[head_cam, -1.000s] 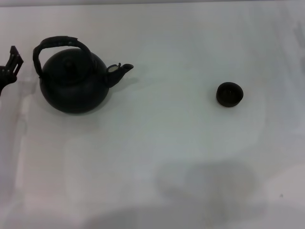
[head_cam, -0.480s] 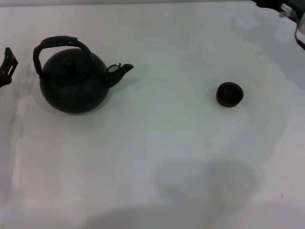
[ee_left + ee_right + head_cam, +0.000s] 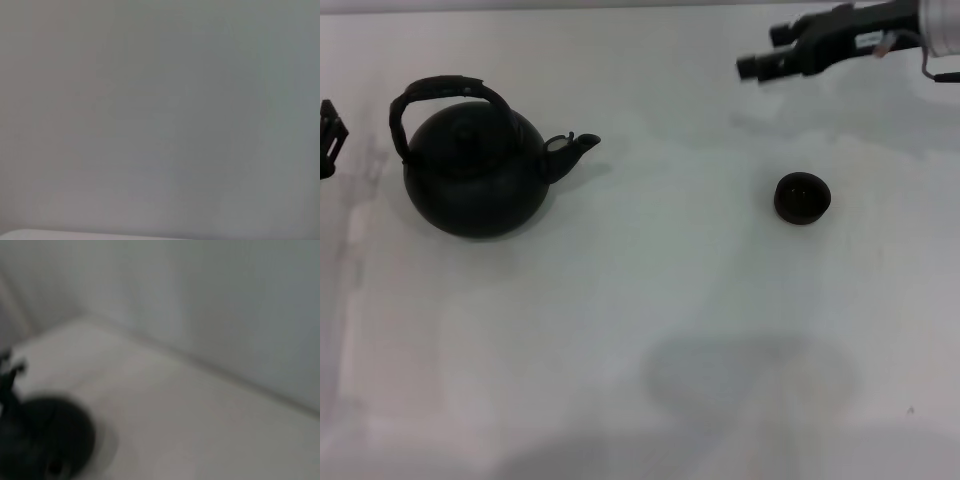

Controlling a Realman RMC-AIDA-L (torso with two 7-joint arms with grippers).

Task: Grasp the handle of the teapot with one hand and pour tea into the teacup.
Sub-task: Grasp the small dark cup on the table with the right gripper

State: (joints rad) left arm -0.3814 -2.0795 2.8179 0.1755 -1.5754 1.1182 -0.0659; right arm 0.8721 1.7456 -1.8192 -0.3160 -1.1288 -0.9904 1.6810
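R gripper [image 3: 752, 66] reaches in from the far right of the head view, up over the table [image 3: 650, 300], fingers [image 3: 782, 34] pointing toward the robot's left; can't tell if they're spread or closed. It hangs beyond the teacup [image 3: 802, 197], well apart from it, holding nothing. Teacup sits upright on the table's right side. Teapot [image 3: 477, 170] stands well to the left, spout toward the cup, lid on, handle [image 3: 438, 93] arched over the top w/ nothing on it. L gripper [image 3: 328, 139] only peeks in at the left edge, near the pot but not touching; its state can't be told. R wrist view: blurred dark pot [image 3: 42, 440] on the table
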